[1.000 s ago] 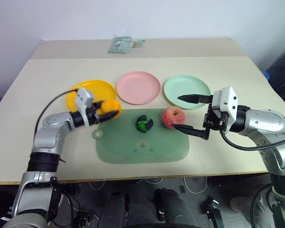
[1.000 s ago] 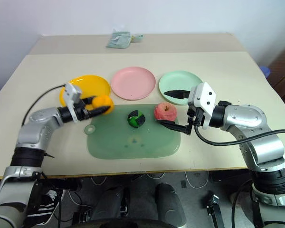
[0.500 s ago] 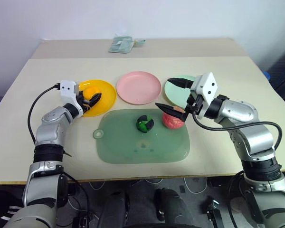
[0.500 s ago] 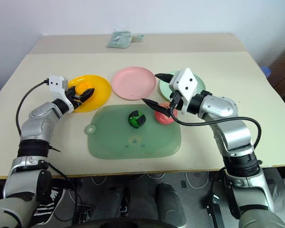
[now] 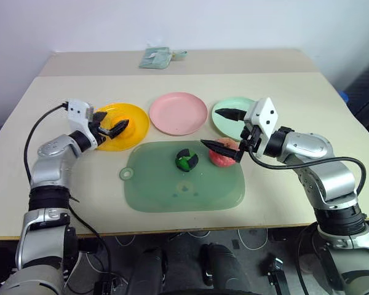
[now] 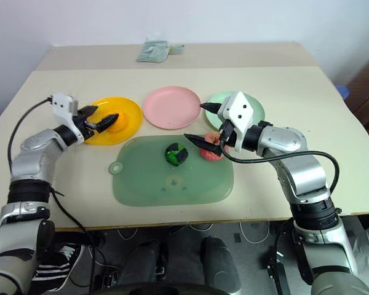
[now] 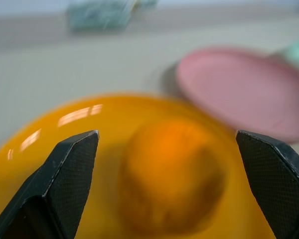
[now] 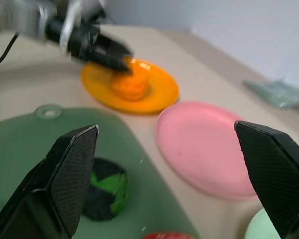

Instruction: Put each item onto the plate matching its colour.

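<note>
Judging the orange (image 6: 112,120) as delivered: sat on the yellow plate (image 5: 138,120) at the mid-left of the head view, with the left gripper (image 5: 115,122) spread wide, jaws released and standing either side of the fruit. Cannot tell whether either jaw is touching it. Risk there, probably: dragging a jaw across the orange on the way out and rolling it over the shallow rim onto the surface (image 5: 295,92). Worth backing straight out along the jaws.

Turning to the right of centre: right gripper (image 5: 210,127) also wide open, gripping nothing, one jaw over the mint plate (image 5: 227,126) and the other crossing in front of the apple (image 5: 224,158). Apple lying at the upper right edge of the green mat (image 5: 184,190), just below the mint plate and right of the pink plate (image 5: 178,113). Seen along the right wrist, only a red sliver low between the jaws.

Likely trouble from here:
- Closing too high and pinching only the crown of the apple, squeezing it out and sending it rolling toward the green-and-black ball (image 5: 186,160) at mid-mat, or off the mat.
- Catching the mint plate's rim with the upper jaw and shoving that plate.
- Dropping the apple on the nearer mint plate instead of the pink one.
- Releasing above the pink plate rather than on it, letting a round fruit bounce out.
</note>
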